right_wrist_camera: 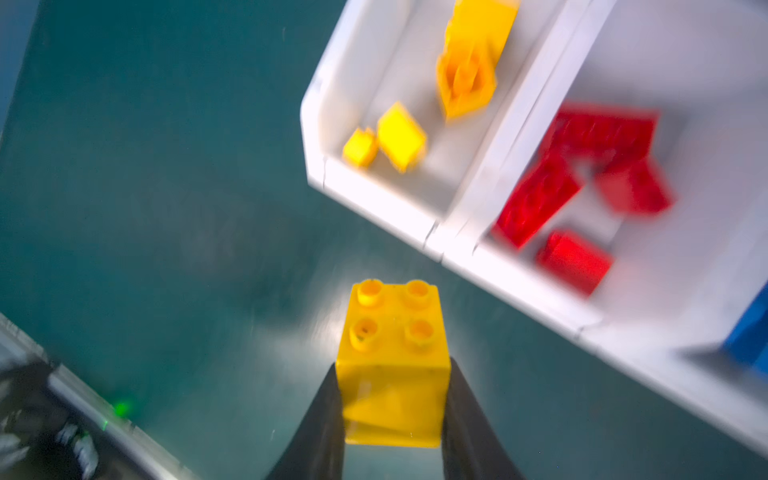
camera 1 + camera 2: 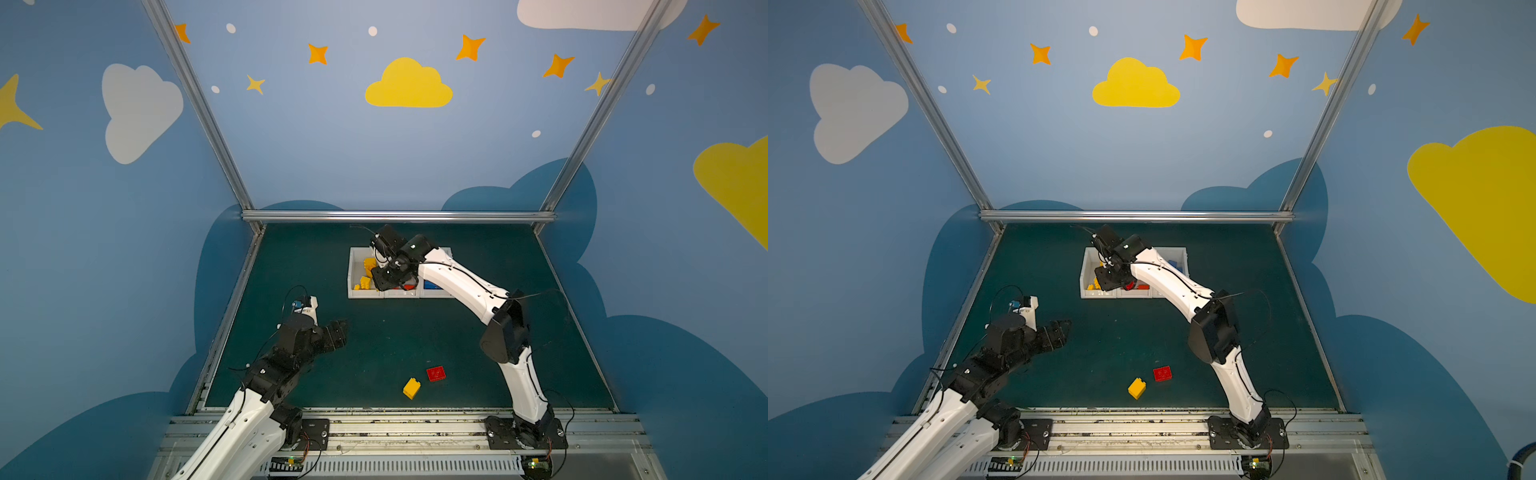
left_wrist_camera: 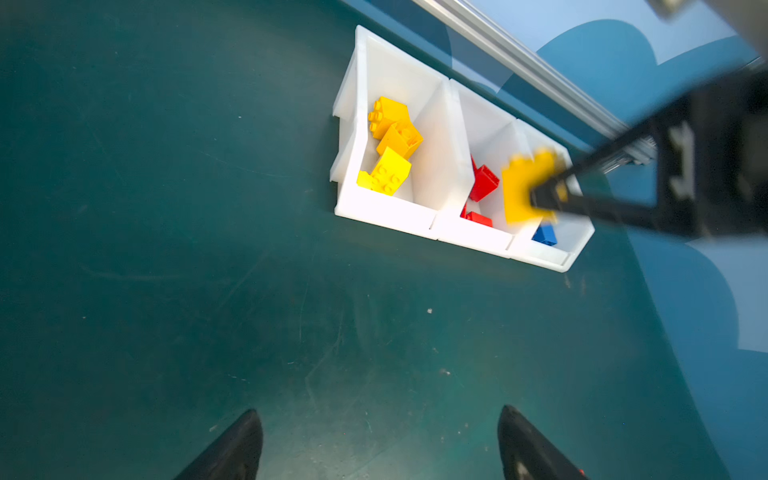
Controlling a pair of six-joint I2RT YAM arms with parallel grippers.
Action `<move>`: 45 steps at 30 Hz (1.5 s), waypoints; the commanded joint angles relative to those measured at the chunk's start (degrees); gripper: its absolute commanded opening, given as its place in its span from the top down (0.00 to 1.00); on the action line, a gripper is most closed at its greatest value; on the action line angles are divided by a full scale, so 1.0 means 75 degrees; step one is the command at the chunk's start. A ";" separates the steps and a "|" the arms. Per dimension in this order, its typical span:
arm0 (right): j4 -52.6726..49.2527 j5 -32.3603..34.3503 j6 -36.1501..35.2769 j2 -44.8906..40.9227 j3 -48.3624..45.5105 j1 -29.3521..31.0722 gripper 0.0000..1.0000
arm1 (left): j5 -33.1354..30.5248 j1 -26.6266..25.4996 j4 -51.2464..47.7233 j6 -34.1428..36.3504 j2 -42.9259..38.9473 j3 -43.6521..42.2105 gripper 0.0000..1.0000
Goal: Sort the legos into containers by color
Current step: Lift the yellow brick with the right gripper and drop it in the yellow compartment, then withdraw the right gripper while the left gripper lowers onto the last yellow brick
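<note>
Overhead, the dark green worktop [image 2: 386, 340] carries a white three-part container [image 3: 390, 212] near its far edge: yellow bricks [image 3: 392, 141] fill one end part, red bricks [image 3: 483, 183] the middle, a blue brick [image 3: 545, 235] the other end. Above it the right hand [image 1: 392, 399] is clamped on a yellow lego [image 1: 392, 365], studs showing. Off to the near side, the left hand [image 3: 380, 444] hangs spread wide with nothing in it. Near the front lie a red lego [image 2: 435, 373] and another yellow lego [image 2: 411, 388], just beside each other.
</note>
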 commanded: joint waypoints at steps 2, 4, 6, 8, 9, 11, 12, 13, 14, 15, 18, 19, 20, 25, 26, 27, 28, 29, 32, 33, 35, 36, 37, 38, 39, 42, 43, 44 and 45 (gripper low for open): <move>0.0349 -0.0324 -0.0694 0.0917 0.1147 -0.0272 0.80 | 0.0374 0.0018 -0.0204 -0.0190 -0.0247 -0.0320 0.12; 0.1233 -0.0556 -0.0695 0.1003 0.0922 -0.0338 0.79 | 0.0511 0.0029 -0.0205 -0.0262 -0.0369 -0.0439 0.12; 0.2243 -0.0676 -0.0700 0.0966 0.0458 -0.0381 0.78 | 0.0621 0.0025 -0.0270 -0.0301 -0.0482 -0.0529 0.12; 0.2712 -0.0795 -0.0587 0.1003 0.0363 -0.0417 0.77 | 0.0686 0.0026 -0.0391 -0.0319 -0.0566 -0.0556 0.12; 0.2803 -0.0895 -0.0531 0.1081 0.0430 -0.0438 0.77 | 0.0699 0.0027 -0.0454 -0.0333 -0.0630 -0.0580 0.12; 0.2824 -0.1055 -0.0461 0.1235 0.0640 -0.0474 0.72 | 0.0743 0.0029 -0.0480 -0.0362 -0.0746 -0.0661 0.12; 0.2807 -0.1098 -0.0423 0.1310 0.0754 -0.0486 0.66 | 0.0754 0.0023 -0.0473 -0.0391 -0.0820 -0.0705 0.12; 0.2797 -0.1123 -0.0405 0.1356 0.0819 -0.0492 0.57 | 0.0769 0.0028 -0.0462 -0.0408 -0.0865 -0.0731 0.12; 0.2808 -0.1141 -0.0386 0.1381 0.0862 -0.0487 0.47 | 0.0791 0.0028 -0.0465 -0.0424 -0.0903 -0.0755 0.12; 0.2819 -0.1163 -0.0368 0.1387 0.0864 -0.0486 0.42 | 0.0800 0.0023 -0.0471 -0.0425 -0.0929 -0.0766 0.12; 0.2780 -0.1198 -0.0360 0.1344 0.0846 -0.0498 0.36 | 0.0822 0.0028 -0.0497 -0.0432 -0.0958 -0.0750 0.12; 0.2767 -0.1200 -0.0367 0.1299 0.0817 -0.0502 0.36 | 0.0827 0.0018 -0.0495 -0.0434 -0.0957 -0.0753 0.12; 0.2753 -0.1172 -0.0375 0.1236 0.0764 -0.0499 0.35 | 0.0848 0.0028 -0.0483 -0.0438 -0.0957 -0.0747 0.12; 0.3018 -0.1092 -0.0403 0.0663 0.0120 -0.0517 0.35 | 0.1008 0.0017 -0.0414 -0.0403 -0.0883 -0.0755 0.12; 0.3134 -0.1072 -0.0406 0.0489 -0.0125 -0.0514 0.35 | 0.1043 0.0020 -0.0396 -0.0406 -0.0860 -0.0752 0.12; 0.3233 -0.1059 -0.0410 0.0323 -0.0338 -0.0521 0.35 | 0.1081 0.0016 -0.0378 -0.0391 -0.0841 -0.0738 0.12; 0.3341 -0.1037 -0.0392 0.0116 -0.0601 -0.0530 0.35 | 0.1128 0.0020 -0.0360 -0.0365 -0.0819 -0.0733 0.12; 0.3444 -0.1011 -0.0388 -0.0125 -0.0884 -0.0530 0.35 | 0.1194 0.0007 -0.0333 -0.0336 -0.0782 -0.0708 0.12; 0.3722 -0.0899 -0.0384 -0.0886 -0.1816 -0.0539 0.35 | 0.1448 -0.0038 -0.0196 -0.0187 -0.0627 -0.0664 0.14; 0.3806 -0.0846 -0.0380 -0.1152 -0.2123 -0.0552 0.35 | 0.1519 -0.0062 -0.0132 -0.0122 -0.0551 -0.0630 0.15; 0.3981 -0.0620 -0.0349 -0.1788 -0.2903 -0.0563 0.35 | 0.1598 -0.0188 -0.0098 0.0010 -0.0312 -0.0550 0.16; 0.4029 -0.0472 -0.0271 -0.2077 -0.3238 -0.0567 0.35 | 0.1622 -0.0251 -0.0070 0.0068 -0.0190 -0.0505 0.17; 0.4050 -0.0303 -0.0215 -0.2410 -0.3626 -0.0568 0.35 | 0.1642 -0.0354 -0.0055 0.0135 -0.0061 -0.0450 0.17; 0.4032 -0.0086 -0.0164 -0.2720 -0.4002 -0.0579 0.35 | 0.1648 -0.0478 -0.0025 0.0213 0.0084 -0.0390 0.18; 0.3980 0.0109 -0.0092 -0.3015 -0.4308 -0.0581 0.35 | 0.1621 -0.0613 0.0005 0.0273 0.0215 -0.0330 0.18; 0.3686 0.0708 0.0011 -0.3901 -0.5344 -0.0596 0.35 | 0.1505 -0.1129 -0.0019 0.0508 0.0679 -0.0100 0.20; 0.3531 0.0879 0.0047 -0.4184 -0.5679 -0.0597 0.35 | 0.1453 -0.1346 -0.0036 0.0606 0.0861 -0.0007 0.20; 0.3366 0.1047 0.0096 -0.4454 -0.6031 -0.0595 0.35 | 0.1390 -0.1583 -0.0053 0.0731 0.1057 0.0098 0.20; 0.3190 0.1197 0.0155 -0.4694 -0.6297 -0.0602 0.35 | 0.1326 -0.1810 -0.0080 0.0822 0.1222 0.0190 0.20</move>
